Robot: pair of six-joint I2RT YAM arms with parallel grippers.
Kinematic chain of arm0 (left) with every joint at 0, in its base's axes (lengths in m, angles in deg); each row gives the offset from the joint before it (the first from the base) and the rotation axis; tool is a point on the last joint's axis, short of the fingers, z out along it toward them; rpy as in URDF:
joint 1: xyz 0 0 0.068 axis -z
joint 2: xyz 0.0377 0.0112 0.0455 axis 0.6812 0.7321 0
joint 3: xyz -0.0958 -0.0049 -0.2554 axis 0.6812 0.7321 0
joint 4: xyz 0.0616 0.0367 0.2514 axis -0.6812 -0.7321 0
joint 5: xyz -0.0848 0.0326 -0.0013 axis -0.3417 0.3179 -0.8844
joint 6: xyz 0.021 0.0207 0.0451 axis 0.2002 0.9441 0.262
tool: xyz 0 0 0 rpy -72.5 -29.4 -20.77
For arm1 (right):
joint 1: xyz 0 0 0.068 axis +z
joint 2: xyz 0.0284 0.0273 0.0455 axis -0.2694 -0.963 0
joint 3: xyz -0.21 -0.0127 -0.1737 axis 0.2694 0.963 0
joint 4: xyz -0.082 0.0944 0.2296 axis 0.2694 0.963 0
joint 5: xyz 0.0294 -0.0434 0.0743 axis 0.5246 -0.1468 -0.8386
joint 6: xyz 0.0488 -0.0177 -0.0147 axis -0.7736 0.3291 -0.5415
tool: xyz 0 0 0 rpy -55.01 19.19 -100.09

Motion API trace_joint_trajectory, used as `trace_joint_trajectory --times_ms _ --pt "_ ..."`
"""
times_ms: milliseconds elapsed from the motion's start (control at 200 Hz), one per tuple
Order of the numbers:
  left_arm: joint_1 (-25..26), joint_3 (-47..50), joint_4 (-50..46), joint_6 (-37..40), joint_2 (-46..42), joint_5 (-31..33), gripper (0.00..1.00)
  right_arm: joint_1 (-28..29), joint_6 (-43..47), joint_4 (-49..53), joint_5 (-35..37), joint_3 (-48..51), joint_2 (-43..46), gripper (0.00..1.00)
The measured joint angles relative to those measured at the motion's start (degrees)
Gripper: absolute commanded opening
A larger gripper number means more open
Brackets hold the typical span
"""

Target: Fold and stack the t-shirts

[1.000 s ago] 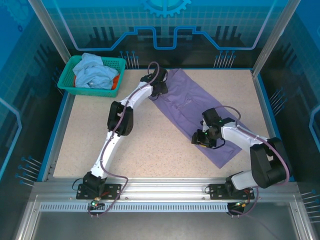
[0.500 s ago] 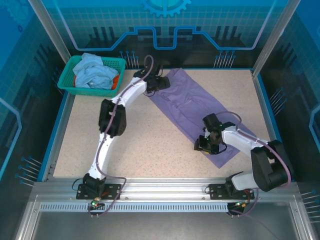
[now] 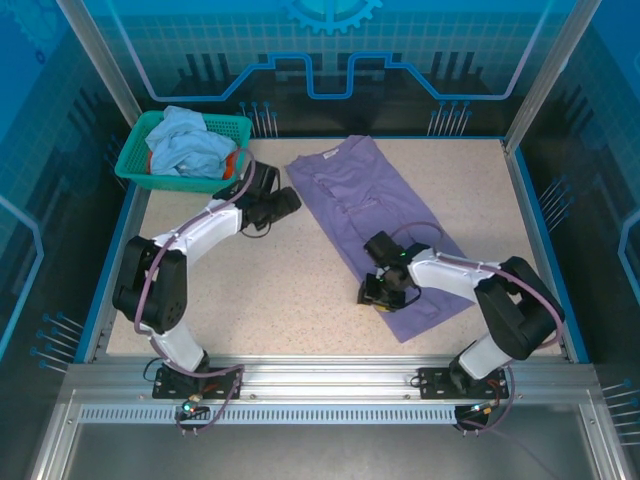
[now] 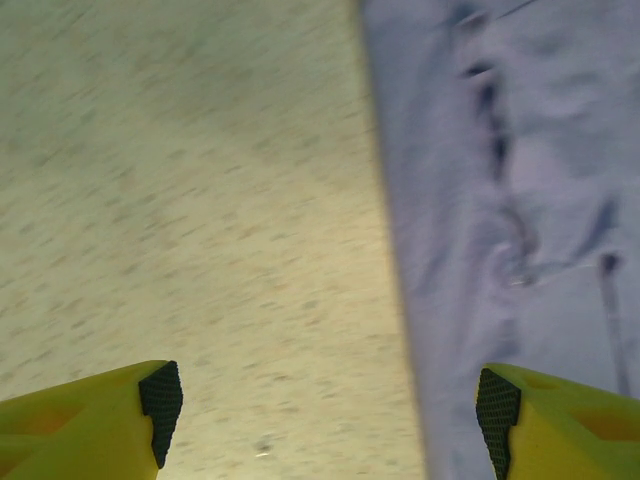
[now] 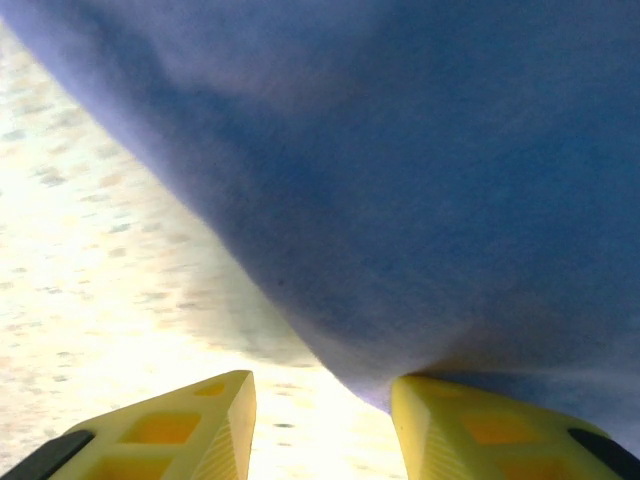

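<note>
The lavender t-shirt (image 3: 360, 190) lies flat in a long diagonal strip from the table's back middle down to the front right. My left gripper (image 3: 288, 203) hovers just left of its upper part, open. In the left wrist view, bare table shows between the jaws of the left gripper (image 4: 330, 400), and the shirt's edge (image 4: 520, 150) runs past the right finger. My right gripper (image 3: 372, 295) is at the strip's lower left edge. Its jaws (image 5: 325, 400) stand apart, with the right finger (image 5: 470, 430) pressing on the lavender cloth at its edge. A light-blue t-shirt (image 3: 185, 140) and an orange one (image 3: 232, 163) lie in the basket.
The teal mesh basket (image 3: 128, 162) stands at the back left corner, close behind my left arm. Speckled tabletop (image 3: 270, 290) lies open between the arms. A blue raised border (image 3: 520, 200) frames the table.
My left gripper opened, let go of the shirt's upper end and swung back to the left. My right gripper moved left and dragged the shirt's lower part with it.
</note>
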Motion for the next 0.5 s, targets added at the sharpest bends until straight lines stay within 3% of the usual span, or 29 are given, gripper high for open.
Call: trace_joint_trajectory --times_ms 275,500 --pt "-2.73 2.19 1.09 -0.46 0.0 0.13 0.8 16.37 -14.97 -4.35 1.51 -14.29 -12.28 0.46" --pt "-5.77 2.03 2.08 -0.42 0.76 -2.08 0.8 19.58 -17.18 -3.04 1.77 -29.59 -22.27 0.51"
